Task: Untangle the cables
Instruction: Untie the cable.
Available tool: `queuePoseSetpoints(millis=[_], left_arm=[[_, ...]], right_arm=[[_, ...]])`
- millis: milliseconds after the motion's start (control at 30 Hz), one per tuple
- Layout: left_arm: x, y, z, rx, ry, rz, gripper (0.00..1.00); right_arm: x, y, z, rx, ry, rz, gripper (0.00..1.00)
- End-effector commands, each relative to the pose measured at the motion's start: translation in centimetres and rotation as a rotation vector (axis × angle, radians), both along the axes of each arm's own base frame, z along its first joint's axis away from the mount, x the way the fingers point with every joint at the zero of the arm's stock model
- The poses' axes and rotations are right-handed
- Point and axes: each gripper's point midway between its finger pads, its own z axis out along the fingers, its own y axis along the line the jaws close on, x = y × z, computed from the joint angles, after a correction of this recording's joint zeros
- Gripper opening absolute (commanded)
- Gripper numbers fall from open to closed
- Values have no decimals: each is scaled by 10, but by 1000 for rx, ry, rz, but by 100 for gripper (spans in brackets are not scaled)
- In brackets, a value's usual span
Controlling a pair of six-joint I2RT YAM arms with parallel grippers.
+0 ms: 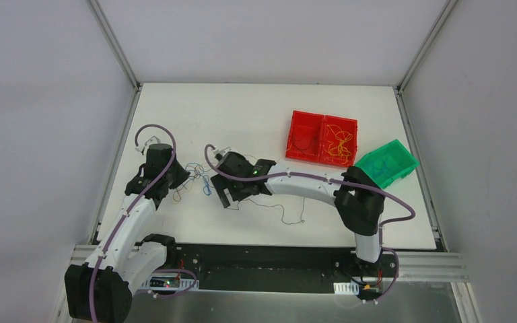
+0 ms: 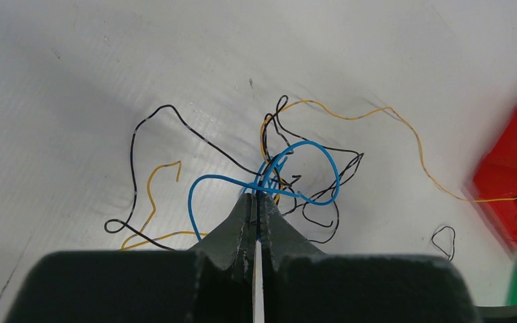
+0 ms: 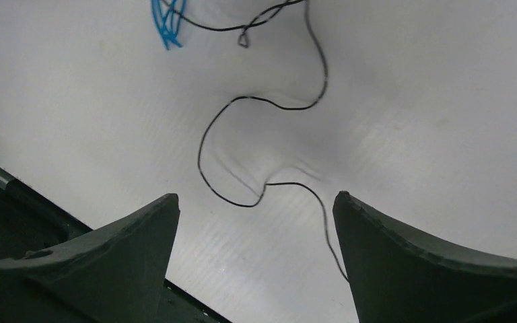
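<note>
My left gripper [image 2: 258,195] is fully closed. Its tips pinch the cable clump [image 2: 289,176] at the blue loop, where blue, yellow and black strands cross, on the table [image 1: 256,114] left of centre. My right gripper [image 3: 256,202] stands wide apart and holds nothing. A loose black wire [image 3: 242,101] lies beneath it, leading toward the clump.

Hazards:
- My left pinch appears to span several strands, so pulling the black wire could tighten the knot.
- The wire is very thin and lies flat, so my right tips may close without catching it.
</note>
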Motion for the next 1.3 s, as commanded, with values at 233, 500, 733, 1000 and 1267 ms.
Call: queuePoseSetpoints(millis=[233,500,733,1000,1267], left_arm=[[10,-5,24,-16,-78,-21,0],[11,-4,24,-8,-78,-20,0],[10,-1,22,5,-72,-9,0],[11,2,24,19,-81,-2,0],[14,-1,24,3,-72,-4,0]], right_arm=[[-16,52,-28,-30,-137,197,79],[-6,43,-52,-129,-200,156,29],[-1,7,-32,-108,-229,47,0],[10,-86,6,12,-215,-268,0],[20,-143,41,218,-143,-471,0]])
